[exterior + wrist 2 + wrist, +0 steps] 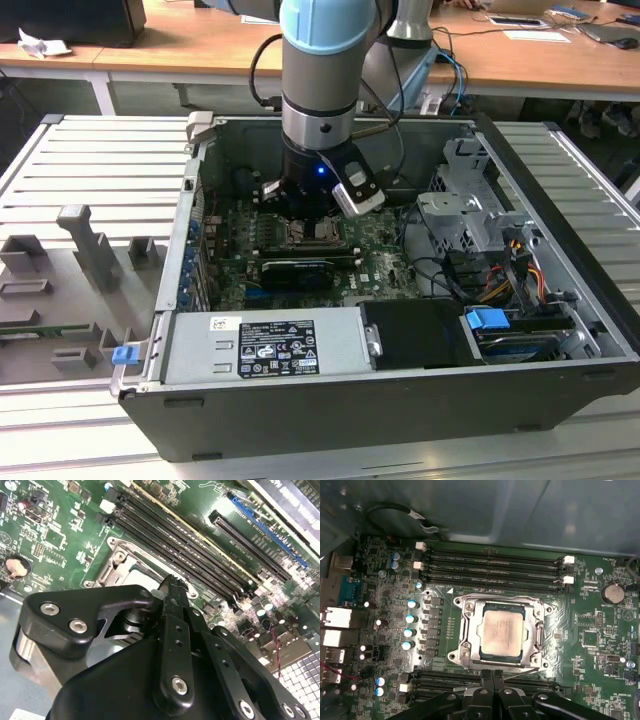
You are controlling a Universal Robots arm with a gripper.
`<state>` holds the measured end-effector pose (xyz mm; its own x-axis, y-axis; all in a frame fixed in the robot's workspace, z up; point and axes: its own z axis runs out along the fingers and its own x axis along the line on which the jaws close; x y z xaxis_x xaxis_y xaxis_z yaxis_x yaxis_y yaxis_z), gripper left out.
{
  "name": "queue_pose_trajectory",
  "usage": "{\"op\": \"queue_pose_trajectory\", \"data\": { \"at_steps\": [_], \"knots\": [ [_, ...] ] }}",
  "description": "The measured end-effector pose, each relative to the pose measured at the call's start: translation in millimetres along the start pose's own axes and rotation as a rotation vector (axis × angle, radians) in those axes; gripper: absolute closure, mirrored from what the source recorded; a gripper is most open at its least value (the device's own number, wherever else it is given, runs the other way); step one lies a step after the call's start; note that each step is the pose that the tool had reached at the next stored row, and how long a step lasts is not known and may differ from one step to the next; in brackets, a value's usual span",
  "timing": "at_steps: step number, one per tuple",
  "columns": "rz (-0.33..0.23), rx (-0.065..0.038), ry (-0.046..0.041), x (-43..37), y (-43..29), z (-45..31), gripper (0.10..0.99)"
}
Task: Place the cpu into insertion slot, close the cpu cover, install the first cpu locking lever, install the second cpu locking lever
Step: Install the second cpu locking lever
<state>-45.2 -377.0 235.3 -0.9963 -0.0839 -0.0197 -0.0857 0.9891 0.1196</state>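
CPU (502, 630) seated in the insertion slot (536, 611), directly beneath the gripper (493, 676); placement judged done. The cpu cover (470, 625) appears lowered around it. Gripper fingers pressed together, holding nothing. Whether either locking lever is latched cannot be told.

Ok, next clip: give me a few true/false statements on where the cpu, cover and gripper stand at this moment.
1. The cpu lies in the insertion slot. True.
2. The cpu cover stands raised, clear of the socket. False: in the first wrist view its metal frame lies flat around the cpu.
3. The gripper is shut, its fingertips together beside the socket's edge. True.
4. The gripper carries the cpu. False: nothing sits between its fingertips; the cpu rests in the socket.
5. The arm reaches into an open computer case. True.
6. The memory slots are filled with modules. False: most look empty.
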Motion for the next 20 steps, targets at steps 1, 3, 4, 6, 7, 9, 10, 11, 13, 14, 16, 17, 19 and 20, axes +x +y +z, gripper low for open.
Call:
{"op": "queue_pose_trajectory", "data": {
  "at_steps": [1, 3, 4, 6, 7, 9, 10, 11, 13, 14, 16, 17, 19, 20],
  "knots": [
    [0.0, 0.0, 0.0, 0.9, -0.7, -0.1, 0.98],
    [0.0, 0.0, -0.0002, 5.8, -3.7, -0.5, 0.98],
    [0.0, 0.0, -0.0003, 7.4, -4.0, -0.4, 0.98],
    [0.0, -0.001, -0.0007, 11.2, -4.4, 2.9, 0.98],
    [0.0, 0.0, -0.0006, 12.0, -4.6, 4.6, 0.98],
    [0.0, 0.0, -0.0006, 13.2, -4.9, 8.3, 0.98],
    [0.0, 0.0, -0.0005, 14.0, -5.2, 10.5, 0.98],
    [0.0, -0.001, -0.0005, 14.5, -5.4, 12.2, 0.98],
    [0.0, -0.015, -0.0018, 15.9, -8.9, 13.7, 0.98],
    [0.0, -0.022, -0.0025, 16.7, -9.9, 13.9, 0.98],
    [0.0, -0.04, -0.004, 20.5, -10.7, 14.1, 0.98],
    [0.0, -0.047, -0.0049, 24.1, -11.1, 14.7, 0.98],
    [0.0, -0.055, -0.0057, 25.5, -11.4, 17.5, 0.98],
    [0.0, -0.056, -0.0057, 26.4, -11.8, 20.4, 0.98]
  ]
}}
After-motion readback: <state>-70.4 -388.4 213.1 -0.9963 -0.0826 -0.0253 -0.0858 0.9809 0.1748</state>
